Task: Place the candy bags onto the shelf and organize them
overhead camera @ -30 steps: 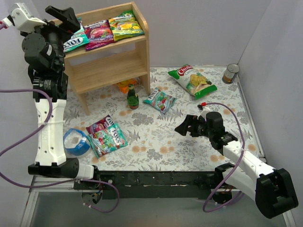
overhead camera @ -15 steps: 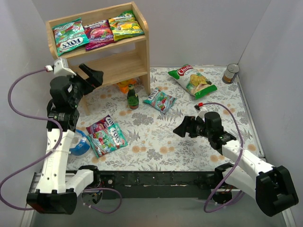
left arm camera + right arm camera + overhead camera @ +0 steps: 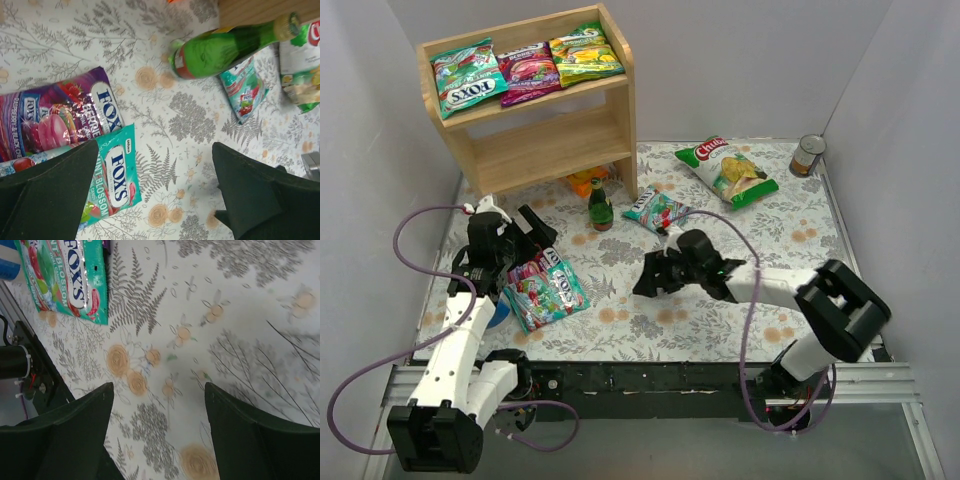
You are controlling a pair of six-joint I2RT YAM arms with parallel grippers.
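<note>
Near-left part of the table (image 3: 620,320): your left gripper (image 3: 155,146) hovers above it, jaws wide apart, holding nothing. A second ago it was up at the top tier of the shelf (image 3: 552,140); it has come down since. Right below its fingers lie two overlapping candy bags, the magenta bag (image 3: 55,117) and the teal bag (image 3: 117,172), unmoved. Further toward the far edge, the green bottle (image 3: 220,47) stands by the shelf's side panel, with a third loose pouch (image 3: 657,211) near it.

Mid-table: your right gripper (image 3: 159,387) has reached in from the near-right corner. Its jaws are apart over bare cloth, nothing gripped. The teal bag shows at the corner of its wrist view.

Top tier carries three in a row: shelved teal pouch (image 3: 468,80), shelved magenta pouch (image 3: 528,70), shelved yellow-green pouch (image 3: 584,50), same as half a second ago. Chip bag (image 3: 728,170) and can (image 3: 808,155) lie toward the far-right corner, untouched.
</note>
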